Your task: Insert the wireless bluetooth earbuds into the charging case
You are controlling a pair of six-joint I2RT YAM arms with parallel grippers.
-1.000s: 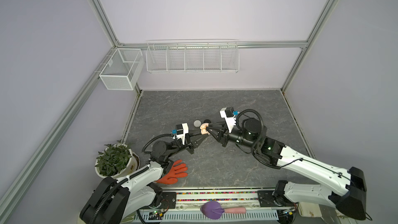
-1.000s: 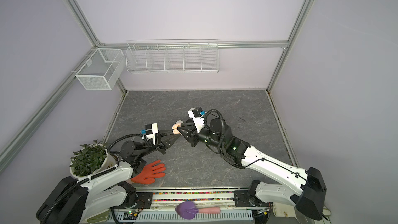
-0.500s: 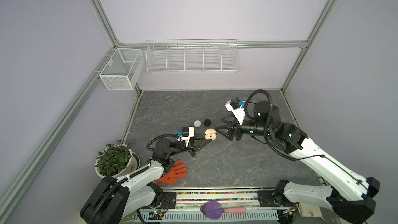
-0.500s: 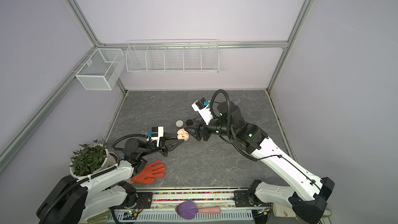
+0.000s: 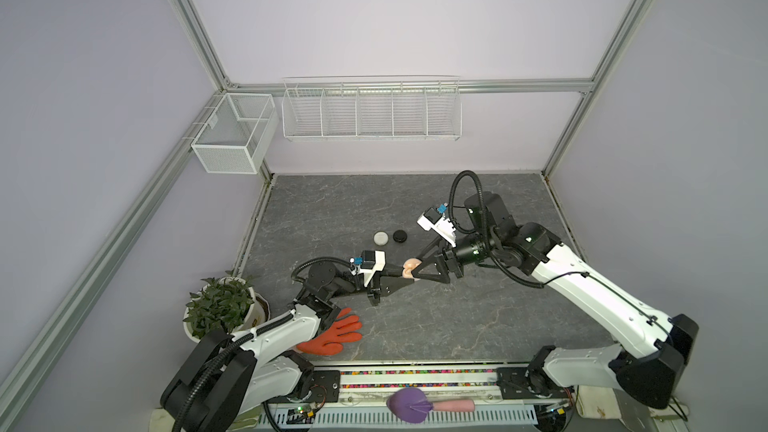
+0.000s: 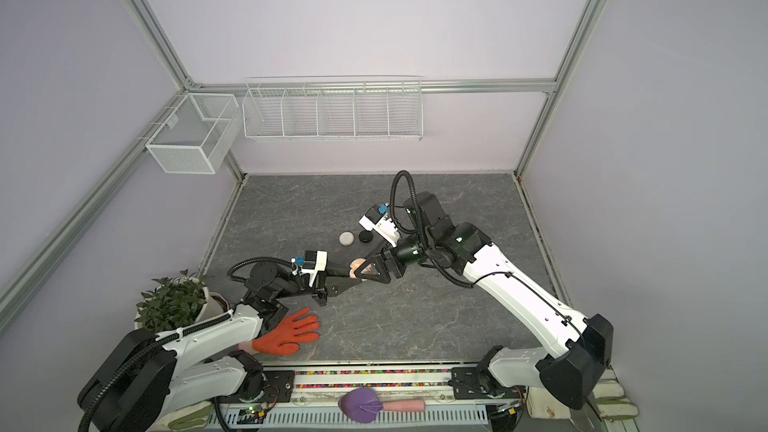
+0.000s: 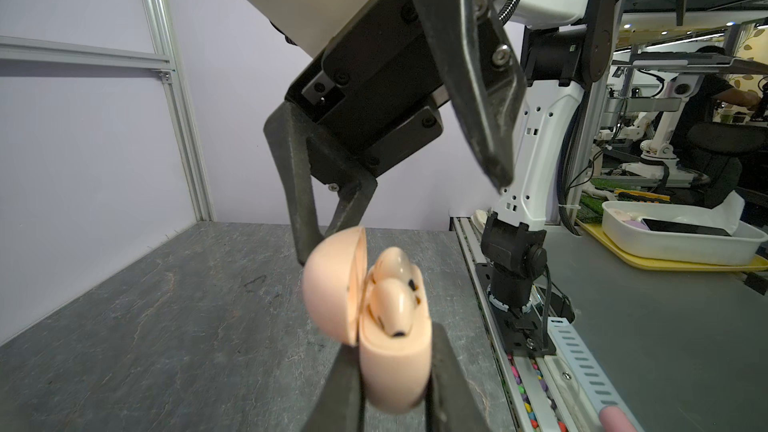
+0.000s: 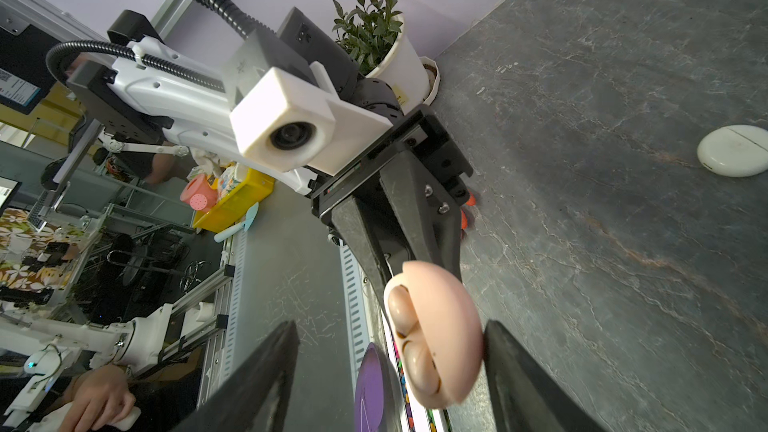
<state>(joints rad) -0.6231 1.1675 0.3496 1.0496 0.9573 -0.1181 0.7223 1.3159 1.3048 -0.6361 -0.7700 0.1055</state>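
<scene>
The left gripper [image 7: 392, 351] clamps the pink case [image 7: 395, 380], pink earbuds [image 7: 392, 301] seated inside it; the right gripper [image 8: 390, 326] gapes wide around its lid [image 7: 328, 288]. A skewed push could twist the case loose or unseat an earbud

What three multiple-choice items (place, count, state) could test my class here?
1. Where is the pale pink plastic charging case? A) in a drawer B) between the left gripper's fingers C) in a wire basket
2. How many round plastic pucks lie on the grey marbled table? A) two B) four C) none
3. The case's lid is: A) shut B) open C) removed
Answers: 1B, the fingers clamp its base; 2A, one white puck, one black puck; 3B, the lid stands hinged back, showing two pink earbuds seated inside.
</scene>
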